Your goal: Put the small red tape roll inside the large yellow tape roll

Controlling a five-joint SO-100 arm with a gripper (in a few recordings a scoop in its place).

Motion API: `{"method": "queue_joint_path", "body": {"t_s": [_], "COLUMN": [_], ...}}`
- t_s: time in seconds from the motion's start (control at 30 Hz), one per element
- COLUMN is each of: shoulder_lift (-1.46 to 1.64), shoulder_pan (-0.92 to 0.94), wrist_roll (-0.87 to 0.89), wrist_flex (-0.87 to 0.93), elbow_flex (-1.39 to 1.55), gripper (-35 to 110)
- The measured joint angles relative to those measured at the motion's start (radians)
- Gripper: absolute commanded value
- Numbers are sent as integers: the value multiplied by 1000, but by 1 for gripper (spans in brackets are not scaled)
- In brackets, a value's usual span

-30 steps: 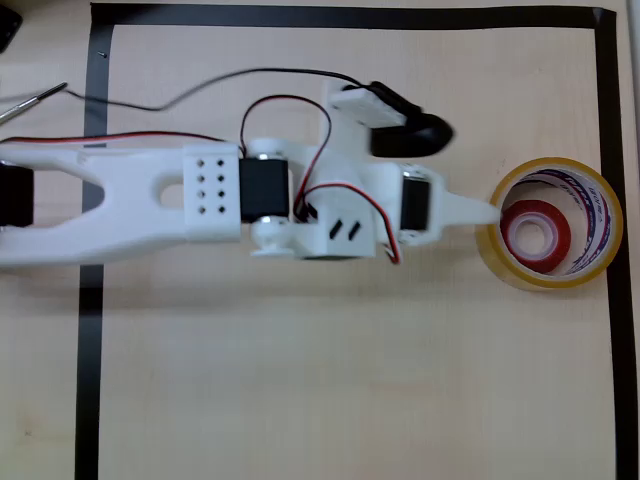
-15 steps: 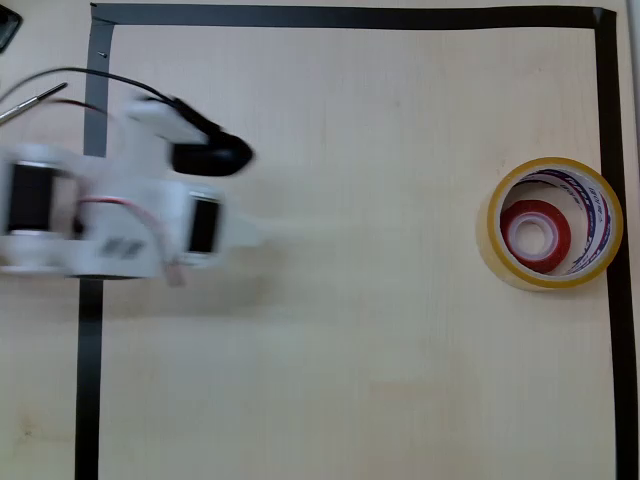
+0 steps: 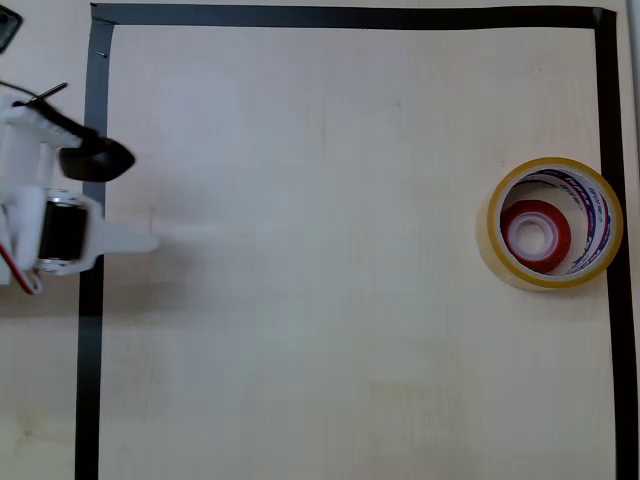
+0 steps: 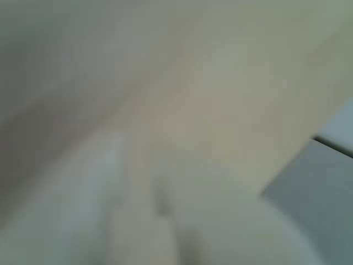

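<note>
Pale wooden surface (image 3: pixel 330 300), and a black tape border (image 3: pixel 350 16) frames it along the top, left and right. Outside the border's top-left corner sit a dark object (image 3: pixel 8 26) and a thin metal rod (image 3: pixel 50 93).

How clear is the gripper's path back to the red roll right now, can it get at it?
Probably yes. In the overhead view the gripper sits at the left edge, far from the small red tape roll, with bare table between. The red roll lies inside the large yellow tape roll, so the approach would need to come from above.
</note>
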Motion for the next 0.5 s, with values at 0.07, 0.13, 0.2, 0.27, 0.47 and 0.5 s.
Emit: {"method": "queue_joint_path", "body": {"t_s": [0.07,0.13,0.2,0.27,0.47,0.5], "shoulder_lift": [156,302,390,413,434,436], "shoulder_pan": [0,0,6,9,9,9], "wrist_roll": [-20,-38,-52,-57,-58,-58], "wrist_flex": [55,121,169,193,198,198], "elbow_flex": [80,146,176,202,210,210], "gripper": [0,0,0,0,0,0]}}
